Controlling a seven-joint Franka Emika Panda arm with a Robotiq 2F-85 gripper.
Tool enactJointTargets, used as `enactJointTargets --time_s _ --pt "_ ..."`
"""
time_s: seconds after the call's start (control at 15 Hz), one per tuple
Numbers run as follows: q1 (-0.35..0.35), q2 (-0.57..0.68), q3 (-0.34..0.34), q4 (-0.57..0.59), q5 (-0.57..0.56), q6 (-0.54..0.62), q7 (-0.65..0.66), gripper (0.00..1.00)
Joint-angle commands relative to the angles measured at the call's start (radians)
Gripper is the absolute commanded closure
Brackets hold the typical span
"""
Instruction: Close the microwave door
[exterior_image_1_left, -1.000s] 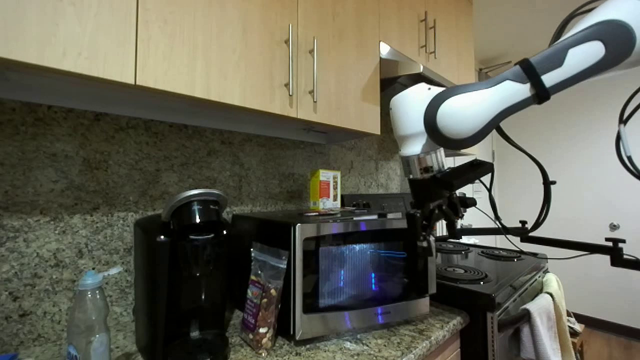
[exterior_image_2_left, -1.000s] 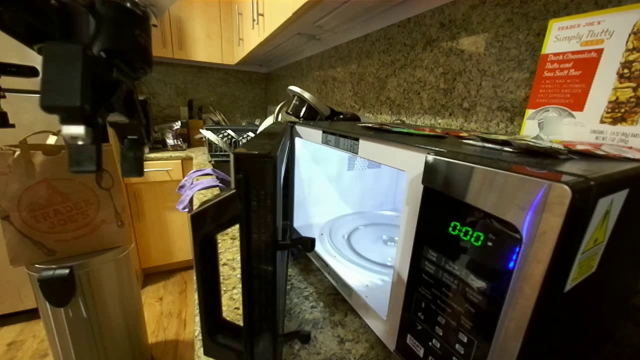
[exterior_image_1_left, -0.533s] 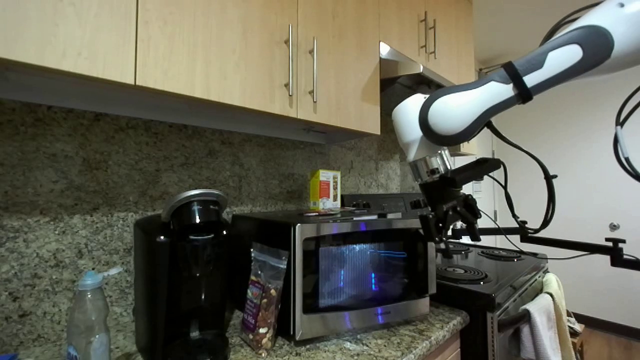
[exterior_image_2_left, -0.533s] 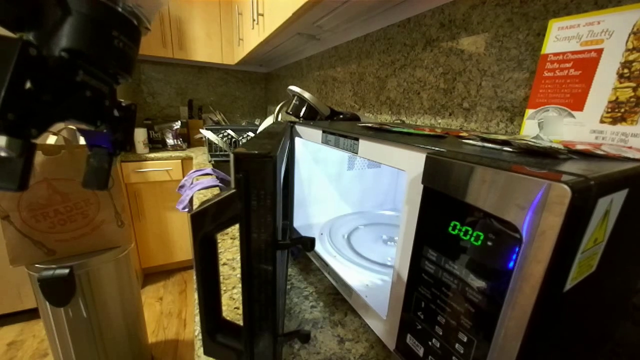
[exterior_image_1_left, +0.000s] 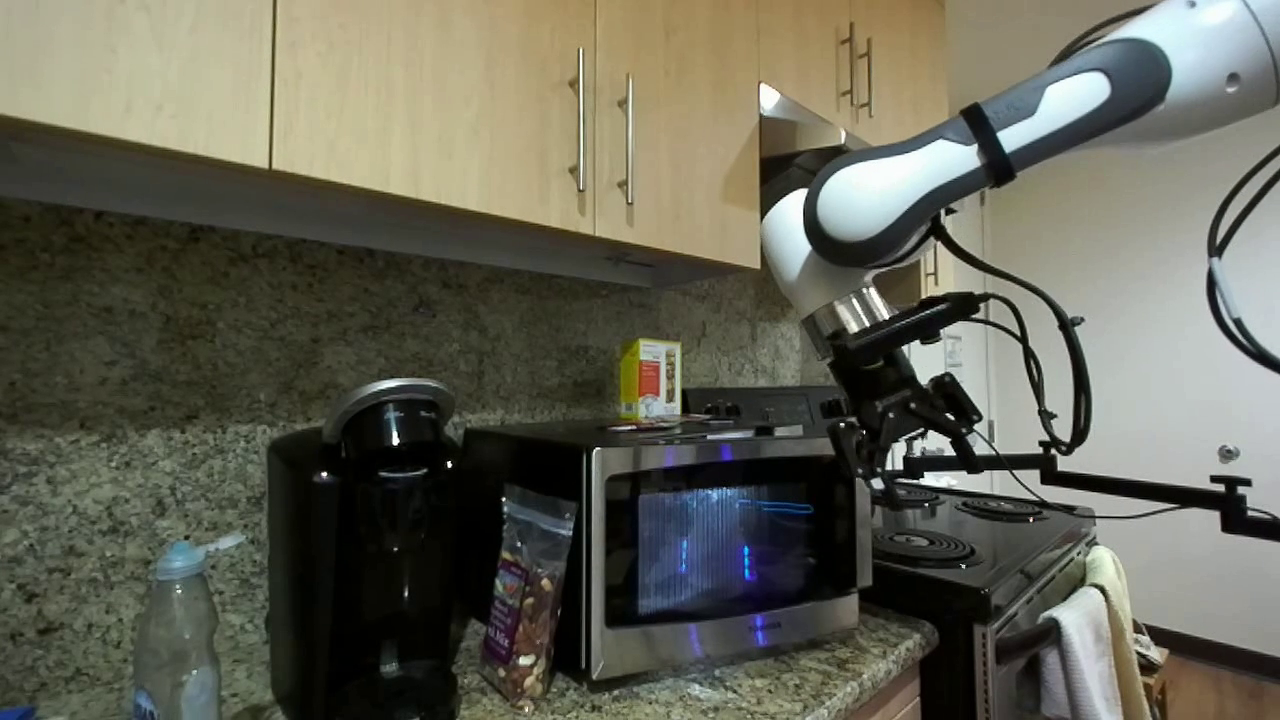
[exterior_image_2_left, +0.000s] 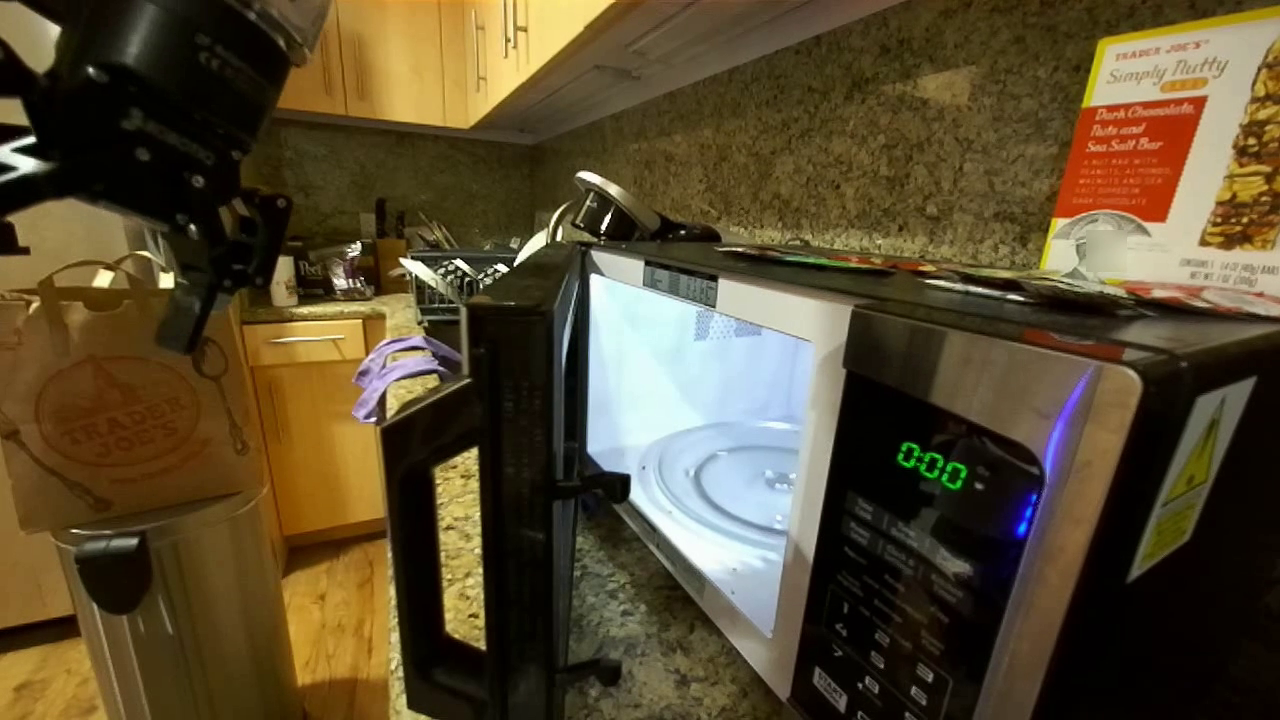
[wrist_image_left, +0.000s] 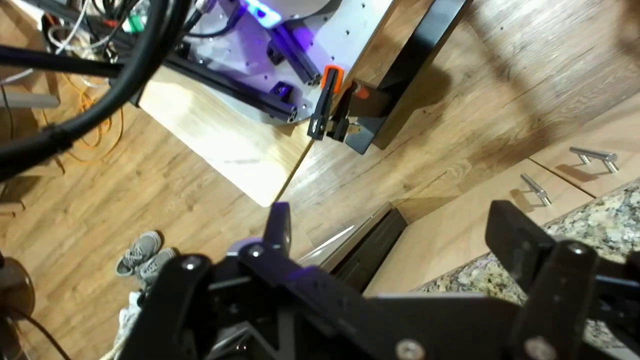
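Observation:
The microwave door (exterior_image_1_left: 720, 550), a silver-framed panel with a dark glass window, shows its outer face in an exterior view. In an exterior view the door (exterior_image_2_left: 520, 430) stands open, seen edge-on, with its latches toward the lit cavity and its handle outward. My gripper (exterior_image_1_left: 926, 476) is open and empty, high by the door's upper free corner; one finger overlaps that corner in the picture. Contact cannot be made out. Part of the gripper (exterior_image_2_left: 195, 300) shows at upper left, apart from the door. In the wrist view the gripper's fingers (wrist_image_left: 390, 220) are wide apart; the door is out of view there.
A black stove (exterior_image_1_left: 920, 548) stands to the right of the microwave. A coffee maker (exterior_image_1_left: 390, 550) and a nut bag (exterior_image_1_left: 525, 600) stand on its left. A snack box (exterior_image_2_left: 1140, 150) and flat packets lie on top. Upper cabinets (exterior_image_1_left: 430, 110) hang above. The granite counter (wrist_image_left: 600, 225) edges the wrist view.
The arm has shifted and the gripper has turned, its fingers showing more spread and farther right in an exterior view. The microwave door has not visibly moved.

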Motion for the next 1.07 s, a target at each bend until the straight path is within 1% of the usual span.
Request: enactJointTargets --time_s 0.0,0.07,0.27,0.33,0.4,0.47,0.73,0.87,1.0 --pt "0.009 0.018 -0.008 0.011 0.038 -0.015 0.030 0.00" --pt "0.011 0.033 -0.009 0.018 0.064 -0.022 0.047 0.00" --pt "0.012 0.054 -0.012 0.025 0.078 -0.025 0.059 0.00" --pt "0.012 0.068 0.001 0.039 0.046 -0.029 0.091 0.00" --pt "0.000 0.069 -0.005 0.045 0.069 -0.019 0.148 0.00" --pt "-0.013 0.064 -0.022 0.045 0.111 -0.004 0.196 0.00" --pt "-0.037 0.070 -0.086 0.038 0.181 0.013 0.278 0.00" --pt "-0.051 0.071 -0.115 0.027 0.223 0.046 0.320 0.00" --pt "-0.063 0.065 -0.137 0.006 0.276 0.105 0.352 0.00"
